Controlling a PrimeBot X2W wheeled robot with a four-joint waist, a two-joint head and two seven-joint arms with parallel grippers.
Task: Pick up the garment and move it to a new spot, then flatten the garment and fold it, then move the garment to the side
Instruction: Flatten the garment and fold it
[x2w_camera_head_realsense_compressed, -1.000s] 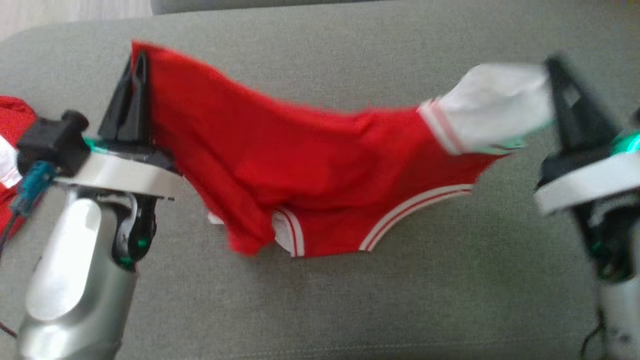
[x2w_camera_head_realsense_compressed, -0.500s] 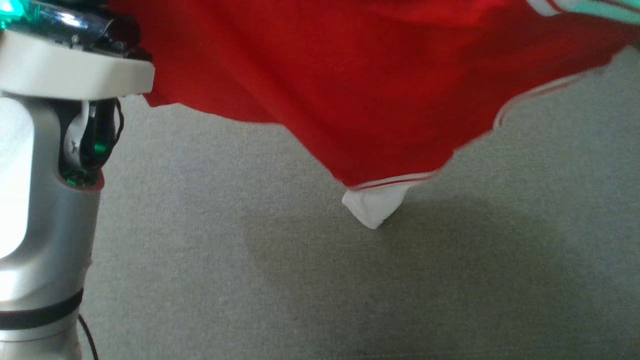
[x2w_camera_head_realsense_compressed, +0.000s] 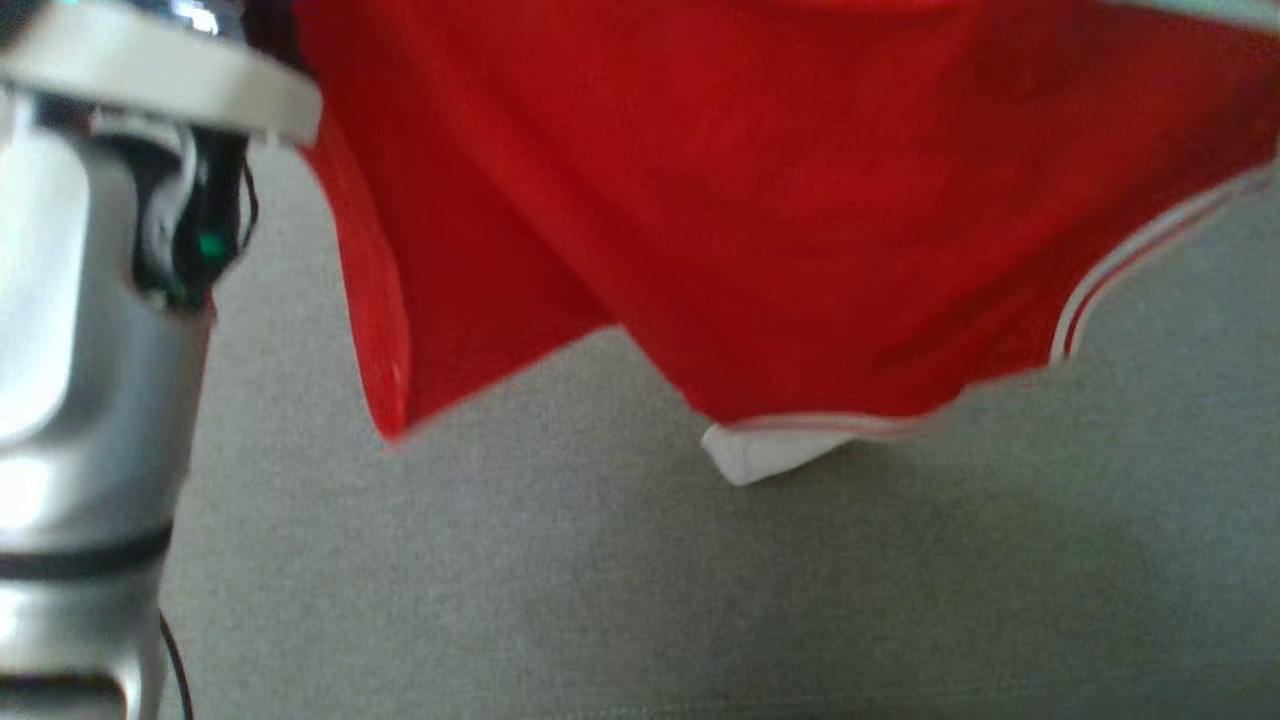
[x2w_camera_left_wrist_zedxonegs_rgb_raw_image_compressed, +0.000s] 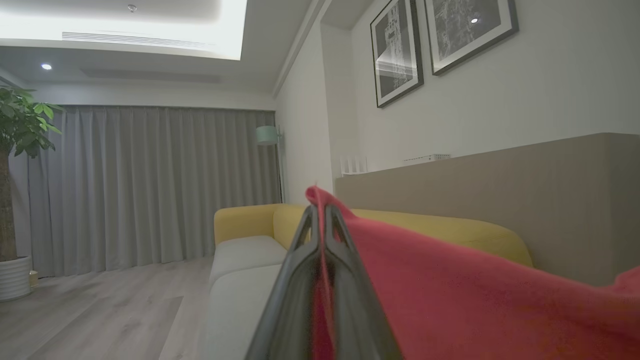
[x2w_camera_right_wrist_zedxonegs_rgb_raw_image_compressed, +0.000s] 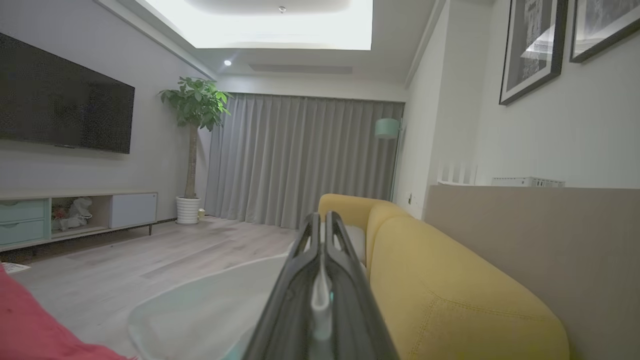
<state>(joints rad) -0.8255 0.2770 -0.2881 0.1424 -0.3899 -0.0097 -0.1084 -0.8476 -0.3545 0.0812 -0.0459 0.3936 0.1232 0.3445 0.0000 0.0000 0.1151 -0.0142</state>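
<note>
Head view: red garment (x2w_camera_head_realsense_compressed: 780, 200) with white striped trim hangs across the upper frame; left gripper (x2w_camera_left_wrist_zedxonegs_rgb_raw_image_compressed: 321, 211) pinches its red edge, right gripper (x2w_camera_right_wrist_zedxonegs_rgb_raw_image_compressed: 323, 218) its white cloth.

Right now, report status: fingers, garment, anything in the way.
Left fingers shut on garment, red edge. Right fingers shut on its white sleeve. Garment hangs between them over grey seat. No obstacle seen below.
</note>
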